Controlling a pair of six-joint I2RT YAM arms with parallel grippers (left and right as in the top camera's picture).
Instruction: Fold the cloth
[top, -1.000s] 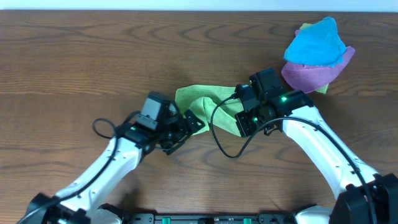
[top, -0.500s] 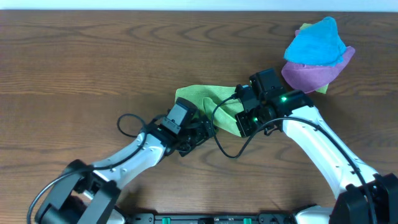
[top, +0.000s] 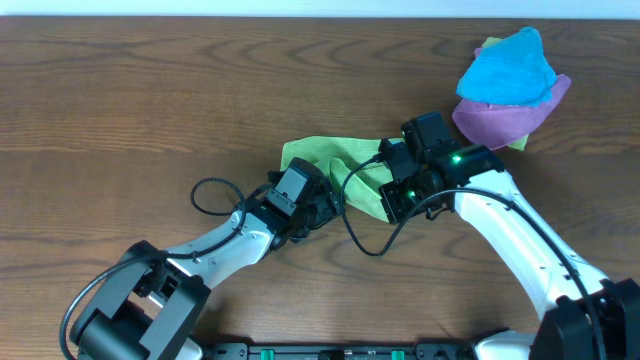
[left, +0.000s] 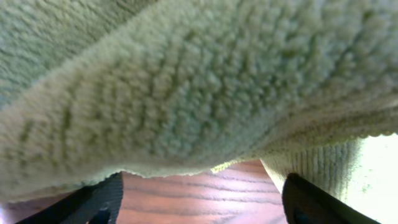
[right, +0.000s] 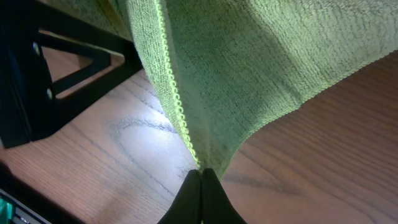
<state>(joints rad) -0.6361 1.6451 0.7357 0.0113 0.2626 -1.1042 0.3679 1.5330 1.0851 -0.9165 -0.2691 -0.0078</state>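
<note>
Across wooden table (top: 120, 100), lime-green cloth (top: 318, 155) bunched between both grippers.
Hemmed corner pinched tight in right gripper (right: 200, 180), hanging just above its tips; draped close over left gripper (left: 202, 199), fingers spread wide, gripping nothing.

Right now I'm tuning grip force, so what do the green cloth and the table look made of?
The green cloth: probably microfibre, matte; fuzzy looped pile and a stitched edge show. The table: wood or wood-look laminate, I cannot tell which; brown grain lines with a soft sheen.
</note>
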